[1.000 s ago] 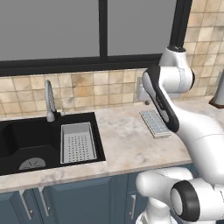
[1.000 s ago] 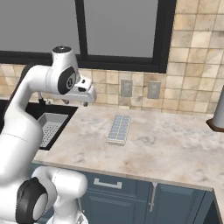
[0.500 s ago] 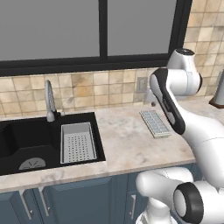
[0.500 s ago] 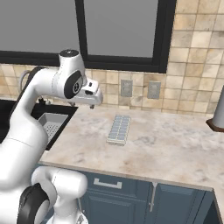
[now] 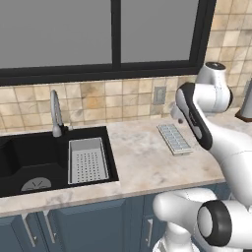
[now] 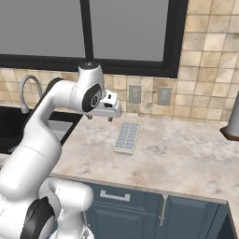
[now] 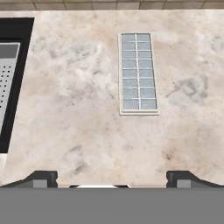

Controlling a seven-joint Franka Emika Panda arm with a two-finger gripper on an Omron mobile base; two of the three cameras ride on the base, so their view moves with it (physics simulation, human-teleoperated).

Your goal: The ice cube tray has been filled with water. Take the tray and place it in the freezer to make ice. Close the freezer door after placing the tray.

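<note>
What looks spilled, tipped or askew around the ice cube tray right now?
Nothing stands out. The ice cube tray lies flat on the counter, no puddle around it. The open pincer hangs above, apart from it.

I have the arm folded high, its elbow raised and the forearm reaching forward so the hand hangs above the ice cube tray (image 6: 127,138), well clear of it and a little toward the sink side. My gripper (image 6: 99,117) points straight down. In the hand view I see the gripper (image 7: 112,177) with both finger tips far apart at the bottom corners, jaws spread wide, nothing between them, and the tray ahead of them.
</note>
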